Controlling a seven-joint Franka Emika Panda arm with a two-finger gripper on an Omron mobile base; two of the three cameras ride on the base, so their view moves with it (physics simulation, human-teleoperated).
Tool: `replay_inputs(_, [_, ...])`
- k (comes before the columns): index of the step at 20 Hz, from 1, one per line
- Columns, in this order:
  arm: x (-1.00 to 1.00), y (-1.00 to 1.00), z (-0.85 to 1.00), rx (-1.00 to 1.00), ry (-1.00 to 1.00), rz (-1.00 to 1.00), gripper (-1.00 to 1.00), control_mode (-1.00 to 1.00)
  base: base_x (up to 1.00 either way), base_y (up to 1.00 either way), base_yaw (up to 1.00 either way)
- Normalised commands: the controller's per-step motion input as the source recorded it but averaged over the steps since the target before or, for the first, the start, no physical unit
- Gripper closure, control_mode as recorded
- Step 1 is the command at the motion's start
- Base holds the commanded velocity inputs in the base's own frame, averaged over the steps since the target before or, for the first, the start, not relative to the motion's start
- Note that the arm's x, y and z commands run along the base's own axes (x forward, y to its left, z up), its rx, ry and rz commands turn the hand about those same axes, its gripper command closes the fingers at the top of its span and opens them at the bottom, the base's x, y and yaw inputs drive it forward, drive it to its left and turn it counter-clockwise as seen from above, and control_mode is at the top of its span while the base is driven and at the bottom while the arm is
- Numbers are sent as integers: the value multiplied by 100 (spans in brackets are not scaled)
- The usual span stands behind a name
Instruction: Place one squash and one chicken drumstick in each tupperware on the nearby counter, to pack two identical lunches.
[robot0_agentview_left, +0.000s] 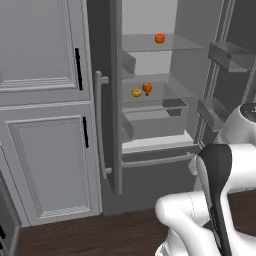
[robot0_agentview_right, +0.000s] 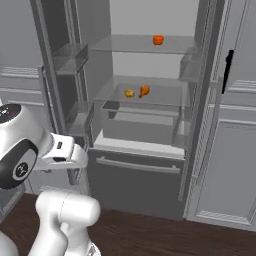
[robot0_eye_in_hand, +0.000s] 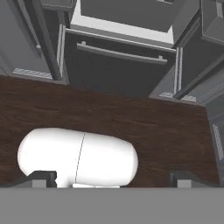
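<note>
— So where are the squash (robot0_agentview_left: 136, 93) and chicken drumstick (robot0_agentview_left: 147, 88) sitting?
— Side by side on the fridge's middle shelf (robot0_agentview_left: 175, 91); the gripper (robot0_eye_in_hand: 111, 180), spread and empty, is pointing floorward. Drumstick probably slippery; pinch its thick end.

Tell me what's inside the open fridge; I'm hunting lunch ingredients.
Upper shelf: an orange item. Middle shelf: a yellow squash beside a chicken drumstick. The drawer's contents are hidden.

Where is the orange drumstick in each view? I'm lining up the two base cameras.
Left base view: chicken drumstick on the fridge's middle glass shelf, right of the yellow squash.
Right base view: drumstick on that shelf, right of the squash.
Hand view: not in it.
Shared landmark: the squash.
</note>
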Motion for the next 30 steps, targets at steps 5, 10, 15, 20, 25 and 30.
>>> replay_inputs(5, [0,0,0,0,0,0,-100,100,85,-9,0])
replay_inputs(10, [0,0,0,0,0,0,-100,100,59,-26,-7])
replay_inputs(15, [0,0,0,0,0,0,-100,100,14,-36,-13])
replay_inputs(20, [0,0,0,0,0,0,-100,100,3,-31,-9])
replay_inputs(25, [0,0,0,0,0,0,-100,100,47,-5,0])
replay_inputs(30, [0,0,0,0,0,0,-100,100,59,-21,16])
